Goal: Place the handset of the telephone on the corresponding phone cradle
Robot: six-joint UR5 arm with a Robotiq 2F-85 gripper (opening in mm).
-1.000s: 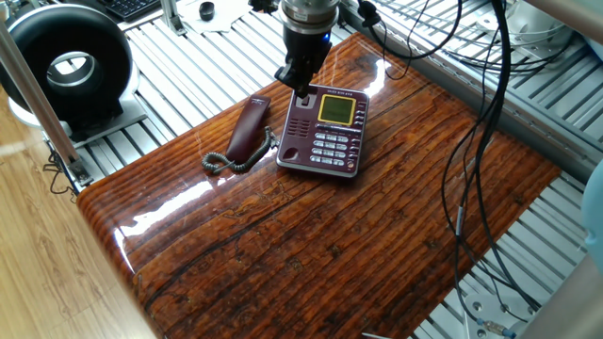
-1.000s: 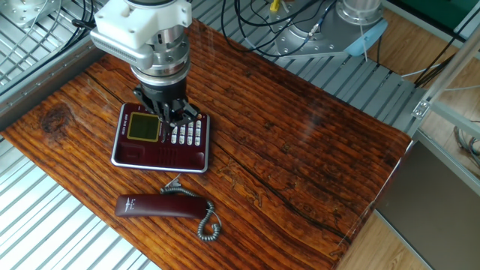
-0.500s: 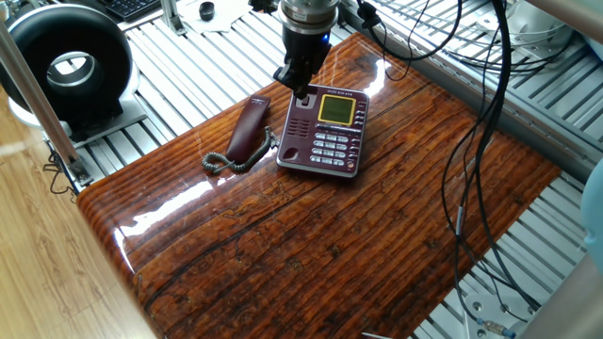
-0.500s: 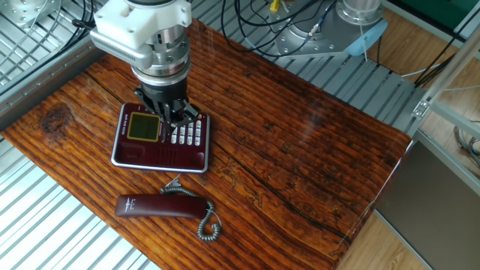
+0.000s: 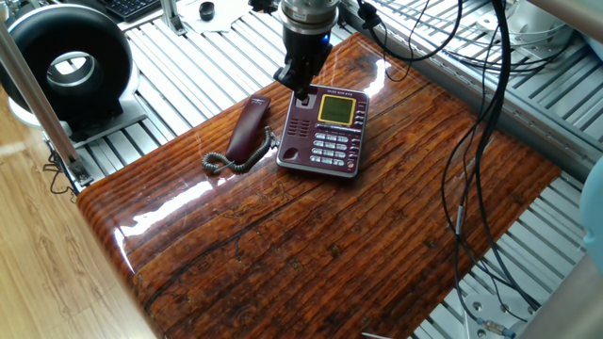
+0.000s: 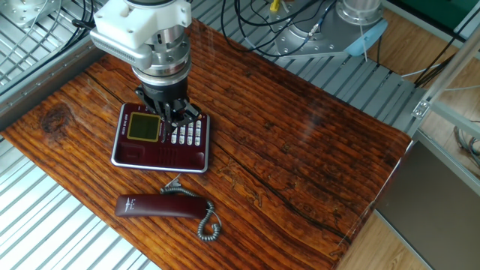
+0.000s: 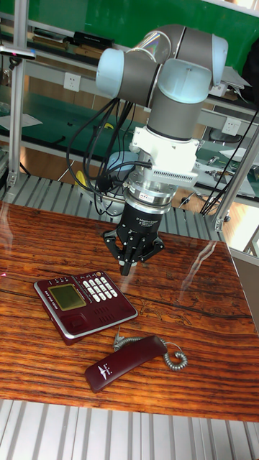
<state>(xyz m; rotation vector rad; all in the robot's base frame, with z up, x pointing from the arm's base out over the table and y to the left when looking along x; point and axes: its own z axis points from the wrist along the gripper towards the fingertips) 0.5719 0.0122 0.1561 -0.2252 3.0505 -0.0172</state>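
A glossy dark wood-grain surface (image 5: 311,235) carries two things. The maroon telephone (image 5: 323,134) lies flat near one end, and the handset (image 5: 249,127) rests on the wood just beside it, its grey coiled cord (image 5: 226,162) curled at one end.

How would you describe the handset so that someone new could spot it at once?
Find the wooden table and the maroon telephone on it. The handset lies flat on the wood beside the phone, off its base: a slim maroon bar trailing a grey coiled cord.
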